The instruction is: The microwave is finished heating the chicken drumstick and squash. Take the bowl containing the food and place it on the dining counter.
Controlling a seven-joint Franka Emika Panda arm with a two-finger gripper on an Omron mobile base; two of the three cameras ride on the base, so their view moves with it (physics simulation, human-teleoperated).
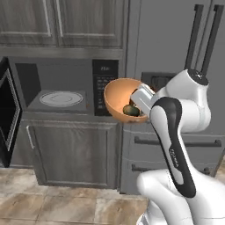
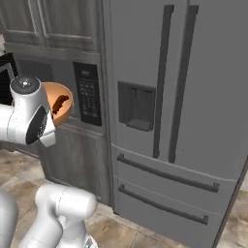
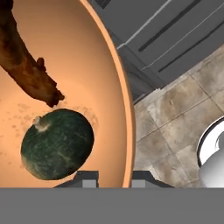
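Bowl (image 1: 119, 99) held in the air, tilted, outside the open microwave (image 1: 57, 85), beside its button panel. Jaws (image 3: 114, 178) clamped on the bowl's rim, one fingertip inside, one outside. Squash (image 3: 57, 143) and chicken drumstick (image 3: 26, 65) lie inside, nearly touching. Turntable (image 1: 61, 98) bare. Fridge (image 2: 179, 111) to the right.

The bowl (image 3: 87, 65) is cut off by the hand view's top, left and bottom edges; the chicken drumstick (image 3: 26, 65) is cropped at the top left; the gripper (image 1: 141, 100) is largely hidden by the arm in the right base view; the microwave (image 1: 61, 83) door is cut off at the left edge.
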